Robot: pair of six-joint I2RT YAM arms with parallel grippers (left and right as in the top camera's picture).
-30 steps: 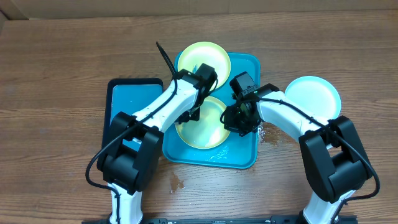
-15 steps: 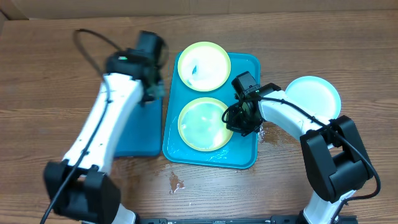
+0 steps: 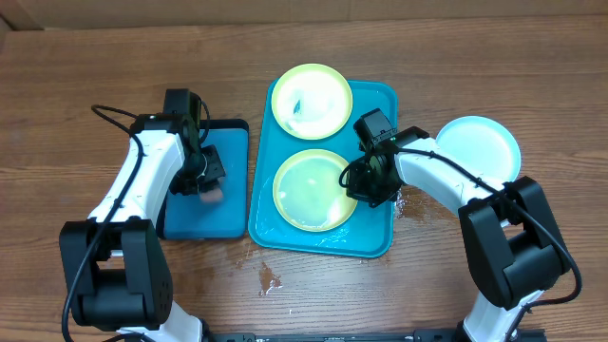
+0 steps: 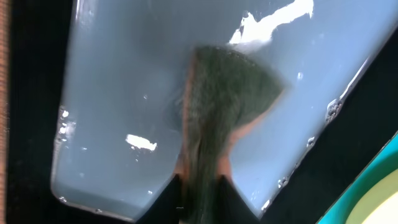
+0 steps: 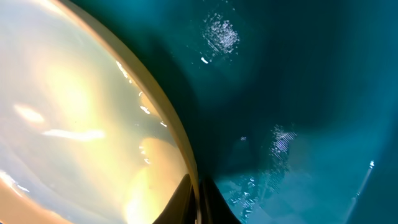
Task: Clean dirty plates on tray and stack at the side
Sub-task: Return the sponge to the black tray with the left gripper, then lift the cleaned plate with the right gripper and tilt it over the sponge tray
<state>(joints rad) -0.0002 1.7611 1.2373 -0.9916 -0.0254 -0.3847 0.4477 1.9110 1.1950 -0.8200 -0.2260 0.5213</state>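
Note:
The turquoise tray (image 3: pixel 375 104) holds two lime-yellow plates. The far plate (image 3: pixel 312 97) has a dark smear in its middle. The near plate (image 3: pixel 313 187) looks wet and without smears, and my right gripper (image 3: pixel 366 185) is shut on its right rim. The right wrist view shows that rim (image 5: pixel 180 143) pinched between the fingers of the right gripper (image 5: pixel 198 202), above the wet tray floor (image 5: pixel 298 74). A pale blue plate (image 3: pixel 478 144) lies on the bare wood at the right. My left gripper (image 3: pixel 207 180) is opening to let go of a dark green sponge (image 4: pixel 217 99).
A smaller black-rimmed blue tray (image 3: pixel 204 214) lies left of the turquoise one, its wet floor (image 4: pixel 124 93) under the sponge. Water drops (image 3: pixel 269 278) spot the wood in front of the trays.
My left arm swung away from the plates to the left and came down over the small blue tray with the sponge. The right gripper stayed on the near plate's rim.

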